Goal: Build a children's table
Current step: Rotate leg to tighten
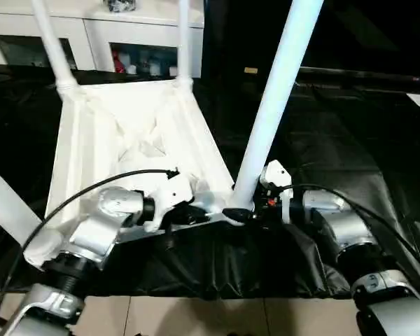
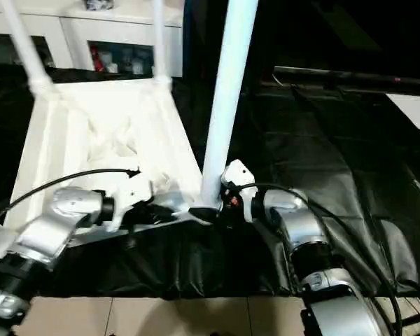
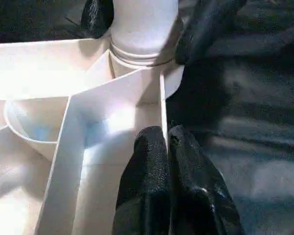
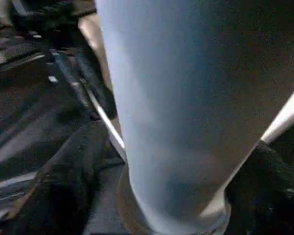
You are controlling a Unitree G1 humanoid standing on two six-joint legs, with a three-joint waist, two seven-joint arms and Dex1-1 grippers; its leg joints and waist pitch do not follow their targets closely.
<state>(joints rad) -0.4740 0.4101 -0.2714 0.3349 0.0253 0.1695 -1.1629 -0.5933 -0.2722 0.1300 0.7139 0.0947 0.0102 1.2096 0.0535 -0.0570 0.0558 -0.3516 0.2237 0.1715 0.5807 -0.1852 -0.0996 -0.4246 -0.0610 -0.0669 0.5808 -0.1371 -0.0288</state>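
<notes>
- In the left eye view, we see the tabletop (image 1: 136,140) lying upside down on the black cloth (image 1: 336,147), filling the middle left of the frame. Legs already stand in the far sockets at the upper left, and a near leg (image 1: 276,98) rises from the corner socket at the lower centre. Our left gripper (image 1: 196,213) sits at the near edge, probably to keep the top steady.
- In the right eye view, our right gripper (image 2: 217,208) sits at the base of this leg, lower centre.
- In the left wrist view, the left fingers (image 3: 152,176) are pressed together, pinching the thin edge rib (image 3: 162,105) of the tabletop; two other black fingers flank the leg base at the top.
- In the right wrist view, the leg stands between our right fingers; they are spread around it, and we cannot tell if they press it.
</notes>
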